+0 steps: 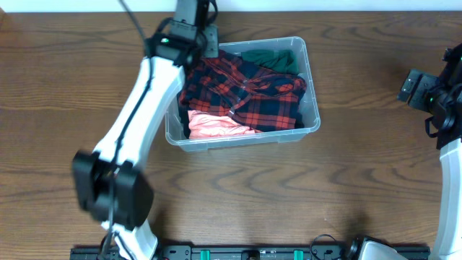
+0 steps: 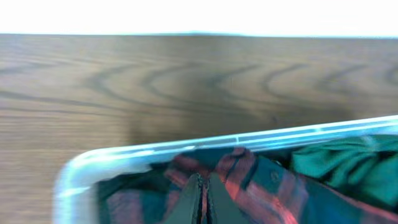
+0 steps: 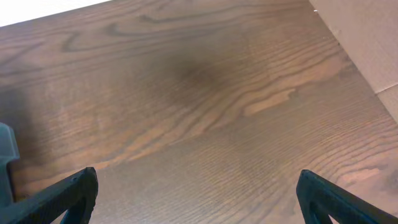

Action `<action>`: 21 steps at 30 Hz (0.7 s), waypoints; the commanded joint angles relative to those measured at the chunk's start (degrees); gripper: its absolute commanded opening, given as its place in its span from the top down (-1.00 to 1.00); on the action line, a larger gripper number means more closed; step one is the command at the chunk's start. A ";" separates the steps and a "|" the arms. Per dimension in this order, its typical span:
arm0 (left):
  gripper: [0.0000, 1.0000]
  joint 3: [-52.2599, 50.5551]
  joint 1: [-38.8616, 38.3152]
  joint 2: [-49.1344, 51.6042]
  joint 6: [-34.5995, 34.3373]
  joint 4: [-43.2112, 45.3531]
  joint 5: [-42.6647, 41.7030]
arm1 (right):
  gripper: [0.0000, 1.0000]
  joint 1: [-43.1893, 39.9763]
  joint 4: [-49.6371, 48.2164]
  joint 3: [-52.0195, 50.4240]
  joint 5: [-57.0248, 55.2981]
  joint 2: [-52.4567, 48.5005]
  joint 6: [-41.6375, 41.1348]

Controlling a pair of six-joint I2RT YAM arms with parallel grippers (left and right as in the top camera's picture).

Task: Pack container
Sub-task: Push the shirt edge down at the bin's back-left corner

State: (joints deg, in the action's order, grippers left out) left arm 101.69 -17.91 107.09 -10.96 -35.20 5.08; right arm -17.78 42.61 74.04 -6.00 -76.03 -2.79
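Dark wood-grain worktop (image 1: 289, 195) fills your overhead view, with the container (image 1: 315, 94) sitting toward the far middle, its long side running left to right. Inside it you can see a red-and-navy plaid shirt (image 1: 245, 90) spread across most of the tub, a pink garment (image 1: 213, 124) bunched at the near left corner, and a green garment (image 1: 273, 59) at the far side, right of centre.

Your left arm (image 1: 141, 108) reaches diagonally from the near edge to the container's far left corner. On the left wrist view, your left pincer (image 2: 203, 186) is clenched, its two fingertips pressed together right over the plaid shirt, just inside the clear rim (image 2: 186, 147). You cannot tell from that blurred picture whether any cloth is pinched between them.

Your right pincer (image 1: 415, 87) is well apart from the tub, off by the right edge. Its wrist view shows the fingers (image 3: 68, 193) spread wide, released, with only bare wood between them.
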 commanded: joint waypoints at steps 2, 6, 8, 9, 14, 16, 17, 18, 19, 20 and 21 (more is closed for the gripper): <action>0.88 0.17 0.39 -2.69 -0.70 -5.51 8.57 | -0.98 -0.15 0.09 0.07 0.00 -0.11 -0.37; 0.88 0.13 2.19 -2.43 -1.03 -12.48 10.82 | -0.99 -0.15 0.09 0.07 0.00 -0.11 -0.37; 0.87 0.02 3.76 -2.29 -4.31 -16.52 10.45 | -0.98 -0.15 0.09 0.07 0.00 -0.11 -0.37; 0.87 0.00 4.48 -2.27 -5.09 -18.34 9.64 | -0.99 -0.15 0.09 0.07 0.00 -0.11 -0.37; 0.77 -0.22 7.93 -2.25 -5.49 -25.86 7.17 | -0.98 -0.15 0.09 0.07 0.00 -0.11 -0.37; 0.77 -0.22 9.42 -2.25 -5.90 -27.78 7.13 | -0.99 -0.15 0.09 0.07 0.00 -0.11 -0.37; 0.77 -0.22 10.21 -2.25 -7.19 -28.63 6.91 | -0.98 -0.15 0.09 0.07 0.00 -0.11 -0.37; 0.77 -0.22 10.80 -2.23 -8.33 -29.35 6.01 | -0.98 -0.15 0.09 0.07 0.00 -0.11 -0.37; 0.77 -0.22 11.26 -2.23 -8.81 -30.03 4.66 | -0.99 -0.15 0.09 0.07 0.00 -0.11 -0.37; 0.77 -0.22 11.74 -2.23 -9.38 -30.86 3.02 | -0.99 -0.15 0.09 0.07 0.00 -0.11 -0.37; 0.77 -0.22 11.98 -2.23 -9.79 -31.67 2.08 | -0.99 -0.15 0.09 0.07 0.00 -0.11 -0.37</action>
State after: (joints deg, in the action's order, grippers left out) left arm 101.69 -7.03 104.71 -17.69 -65.28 11.00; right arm -17.78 42.63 74.04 -6.00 -76.03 -2.79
